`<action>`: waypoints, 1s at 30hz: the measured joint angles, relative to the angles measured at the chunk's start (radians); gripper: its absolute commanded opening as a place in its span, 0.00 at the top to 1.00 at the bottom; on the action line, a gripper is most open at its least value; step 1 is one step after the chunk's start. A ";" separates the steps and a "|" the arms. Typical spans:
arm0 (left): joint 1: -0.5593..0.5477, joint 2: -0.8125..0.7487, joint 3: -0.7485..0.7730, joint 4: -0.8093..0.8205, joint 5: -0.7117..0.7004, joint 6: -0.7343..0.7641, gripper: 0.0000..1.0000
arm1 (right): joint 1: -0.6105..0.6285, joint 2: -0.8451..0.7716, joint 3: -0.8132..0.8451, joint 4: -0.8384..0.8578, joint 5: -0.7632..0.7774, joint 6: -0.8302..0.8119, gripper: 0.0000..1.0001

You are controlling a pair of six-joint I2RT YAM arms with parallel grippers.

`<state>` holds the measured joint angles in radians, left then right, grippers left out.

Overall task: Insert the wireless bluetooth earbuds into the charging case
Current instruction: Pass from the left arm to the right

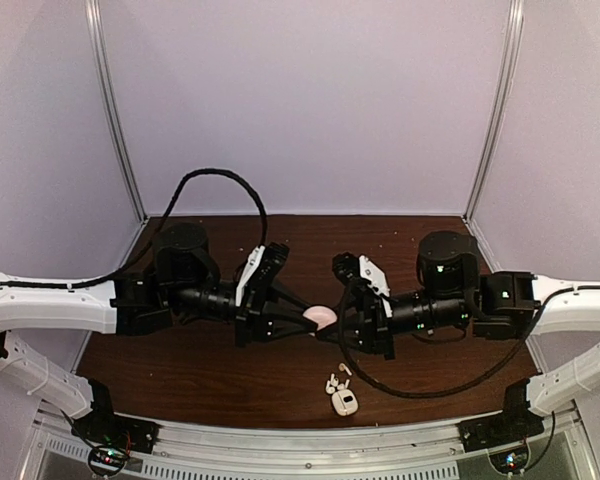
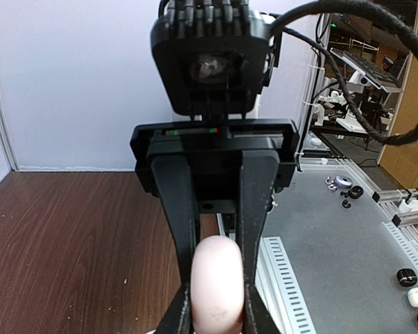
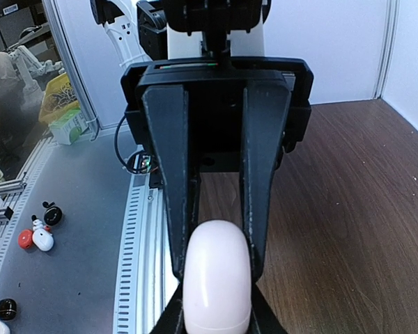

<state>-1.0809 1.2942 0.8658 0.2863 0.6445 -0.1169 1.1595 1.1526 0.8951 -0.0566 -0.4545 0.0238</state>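
Note:
A pale pink rounded disc (image 1: 322, 318) hangs above the middle of the table, pinched from both sides. My left gripper (image 1: 306, 322) is shut on its left edge. In the left wrist view the disc (image 2: 216, 285) fills the gap between that gripper's (image 2: 217, 314) fingers. My right gripper (image 1: 333, 326) is shut on the opposite edge, and the disc (image 3: 217, 278) sits tight between its (image 3: 217, 316) fingers. The white charging case (image 1: 344, 403) lies on the table near the front edge. Three tiny white earbuds (image 1: 333, 384) lie just behind the case. Neither gripper touches them.
The dark wooden table (image 1: 180, 370) ends at a metal rail (image 1: 310, 440) in front. White walls and metal posts (image 1: 115, 110) close in the back and sides. A black cable (image 1: 220, 180) loops above the left arm, and another sags below the right arm toward the earbuds.

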 measured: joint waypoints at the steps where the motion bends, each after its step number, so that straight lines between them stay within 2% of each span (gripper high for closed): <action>1: 0.000 0.000 0.000 0.000 -0.005 0.000 0.82 | 0.000 0.002 0.004 -0.008 0.000 -0.005 0.82; 2: 0.000 0.000 0.000 -0.001 -0.010 0.002 0.74 | 0.000 0.002 0.005 -0.011 0.001 -0.012 0.82; 3: 0.000 0.000 0.000 -0.002 -0.014 0.003 0.70 | -0.001 0.002 0.007 -0.014 0.001 -0.018 0.83; 8: -0.002 -0.001 0.000 -0.003 -0.043 0.003 0.61 | -0.001 0.003 0.011 -0.034 0.005 -0.035 0.86; 30: -0.004 -0.002 0.000 -0.006 -0.140 -0.060 0.61 | -0.010 -0.002 0.008 -0.068 0.037 -0.066 0.93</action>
<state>-1.0847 1.2922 0.8661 0.2798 0.5045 -0.1764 1.1496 1.1503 0.9035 -0.1242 -0.4175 -0.0425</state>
